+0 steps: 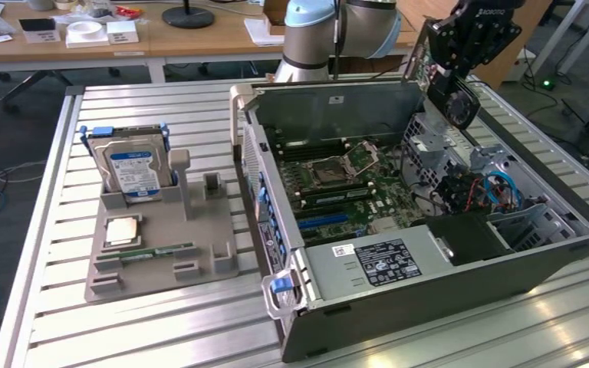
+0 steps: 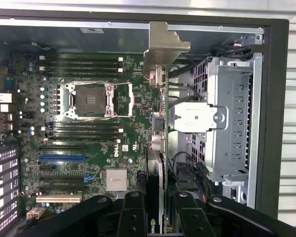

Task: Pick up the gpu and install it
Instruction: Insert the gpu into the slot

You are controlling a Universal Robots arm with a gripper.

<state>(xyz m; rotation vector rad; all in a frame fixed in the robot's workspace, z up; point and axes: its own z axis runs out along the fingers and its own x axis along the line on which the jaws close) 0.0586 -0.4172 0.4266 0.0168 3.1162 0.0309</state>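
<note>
**GPU held above the open case**

You kept the fingers (image 2: 133, 213) closed partway on the gpu (image 2: 160, 168), pinching its two flat faces. That left it hanging edge-down, probably so it could meet a motherboard (image 2: 133, 133) slot. In the exterior view it hung at about one o'clock of the computer case (image 1: 417, 307). The card looked thin and dark, with a round fan (image 1: 462, 103) and a silvery bracket (image 2: 163, 47).
</note>
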